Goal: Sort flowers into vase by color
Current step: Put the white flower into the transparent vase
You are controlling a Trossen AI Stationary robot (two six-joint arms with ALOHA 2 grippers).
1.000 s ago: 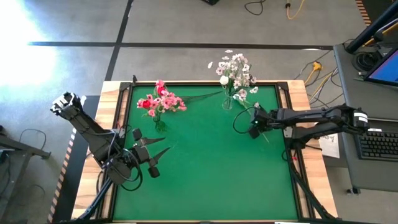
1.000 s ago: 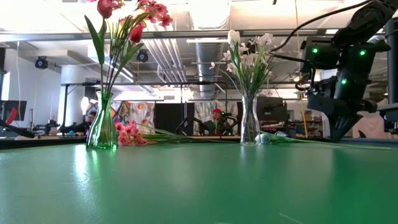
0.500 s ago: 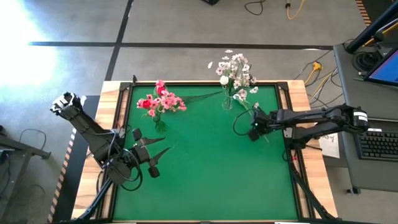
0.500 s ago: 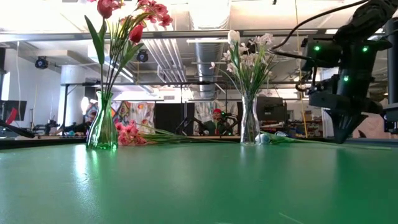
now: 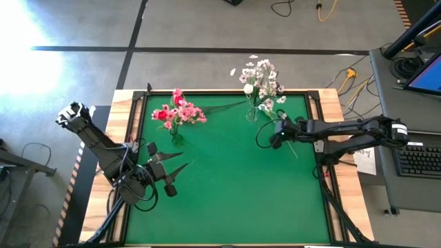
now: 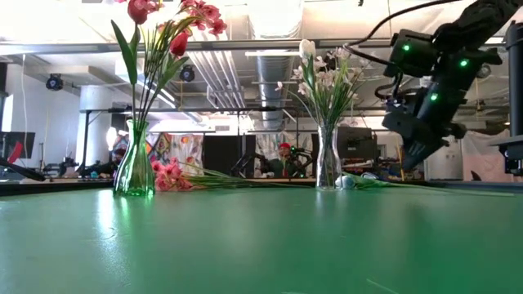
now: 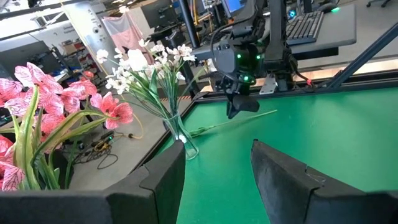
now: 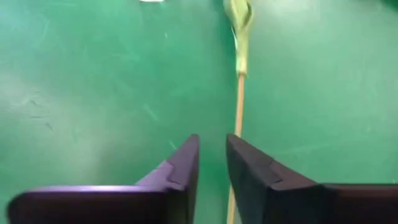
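Observation:
A glass vase (image 6: 135,167) with pink and red flowers (image 5: 176,110) stands at the far left of the green table. A second vase (image 6: 328,159) with white flowers (image 5: 260,79) stands at the far right. A white-budded flower (image 6: 347,181) lies flat on the table beside the white vase, its stem (image 8: 239,99) running toward the right edge. My right gripper (image 6: 406,166) hangs just above that stem, slanting down, narrowly open and touching nothing. A pink flower (image 6: 167,174) lies flat between the vases. My left gripper (image 5: 176,165) waits open at the near left.
The lying pink flower's long stem (image 5: 224,107) stretches along the far edge from one vase toward the other. A raised black rim (image 5: 124,138) frames the table. The green surface (image 5: 234,186) in the middle and near part holds nothing. A desk with a keyboard (image 5: 420,162) stands right of the table.
My right gripper has risen off the table and gone toward the far edge and the white vase, tipping less steeply downward. The white-budded flower lies where it was.

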